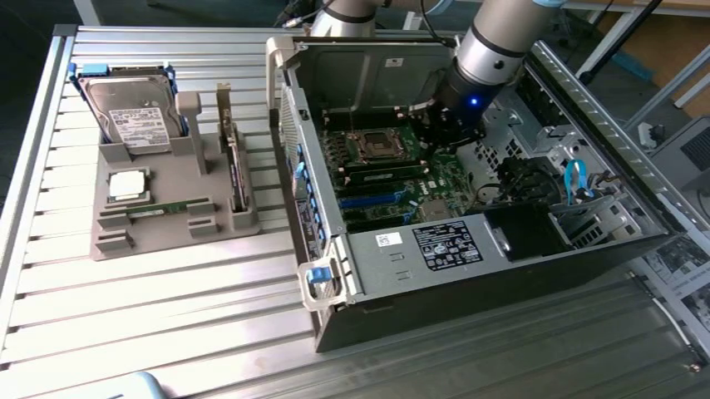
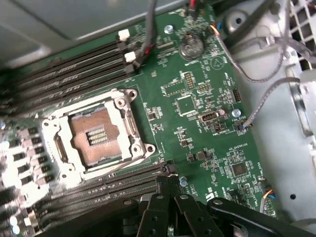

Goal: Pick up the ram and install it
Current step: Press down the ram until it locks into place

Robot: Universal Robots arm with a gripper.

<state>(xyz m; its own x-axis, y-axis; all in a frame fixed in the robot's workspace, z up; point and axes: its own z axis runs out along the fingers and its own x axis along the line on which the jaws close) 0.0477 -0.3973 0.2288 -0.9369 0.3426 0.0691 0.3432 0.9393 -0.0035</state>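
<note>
The gripper (image 2: 169,197) is inside the open computer case (image 1: 466,283). Its fingers (image 2: 157,210) are pressed together, and I can see nothing between them. The tips hang just above the end of the dark memory slots (image 2: 98,190) on the green motherboard (image 2: 197,103). Right beyond those slots is the empty processor socket (image 2: 96,136) with its metal frame, and past it lies a 2nd bank of slots (image 2: 74,74).

Outside the case, toward the exterior view's left, a grey holder (image 1: 166,237) stands on the slatted table (image 1: 133,299), well apart from the gripper. The ram (image 1: 166,206), a thin green stick, stands on its long edge in the slots of that holder. Just behind the ram rests the square silver chip (image 1: 128,184), and farther back the hard drive (image 1: 135,116) stands tilted in its cradle. 1 tall card (image 1: 235,166) stands on edge along the side of the holder nearest the case.
</note>
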